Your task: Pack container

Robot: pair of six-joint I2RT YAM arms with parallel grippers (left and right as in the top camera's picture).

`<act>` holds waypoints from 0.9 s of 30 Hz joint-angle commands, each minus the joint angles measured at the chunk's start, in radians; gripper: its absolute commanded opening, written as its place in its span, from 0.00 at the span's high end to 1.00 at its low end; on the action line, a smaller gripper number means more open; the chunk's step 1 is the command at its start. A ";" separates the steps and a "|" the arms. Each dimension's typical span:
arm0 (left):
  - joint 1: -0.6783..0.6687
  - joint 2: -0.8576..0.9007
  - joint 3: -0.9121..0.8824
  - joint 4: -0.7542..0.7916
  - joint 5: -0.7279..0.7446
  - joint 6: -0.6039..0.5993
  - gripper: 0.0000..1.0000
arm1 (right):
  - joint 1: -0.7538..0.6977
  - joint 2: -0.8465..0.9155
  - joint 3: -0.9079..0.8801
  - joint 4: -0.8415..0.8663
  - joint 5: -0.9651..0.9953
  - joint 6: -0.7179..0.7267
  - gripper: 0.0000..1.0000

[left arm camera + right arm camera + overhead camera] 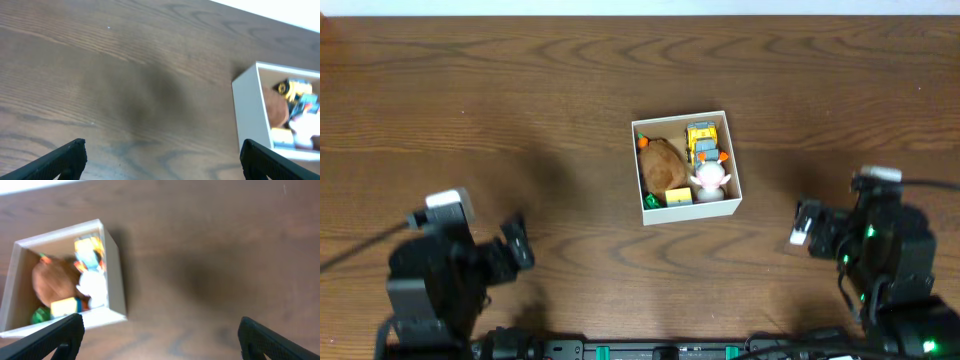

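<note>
The container [732, 160] is a square white box in the middle of the table. It holds a brown round plush [663, 166], a yellow toy vehicle [704, 143], a white figure [709, 181], a yellow block [678, 196] and a green piece [651, 201]. It shows at the right in the left wrist view [247, 107] and at the left in the right wrist view [114, 275]. My left gripper [162, 157] is open and empty, raised at the front left, away from the box. My right gripper [160, 335] is open and empty at the front right.
The table [520, 110] is dark brown wood. The left arm [445, 270] and right arm [880, 250] sit near the front edge. A pale strip runs along the table's far edge.
</note>
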 commanded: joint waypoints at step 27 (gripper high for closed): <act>0.003 -0.225 -0.228 -0.003 0.022 0.269 0.02 | 0.015 -0.276 -0.251 -0.056 -0.016 0.195 0.01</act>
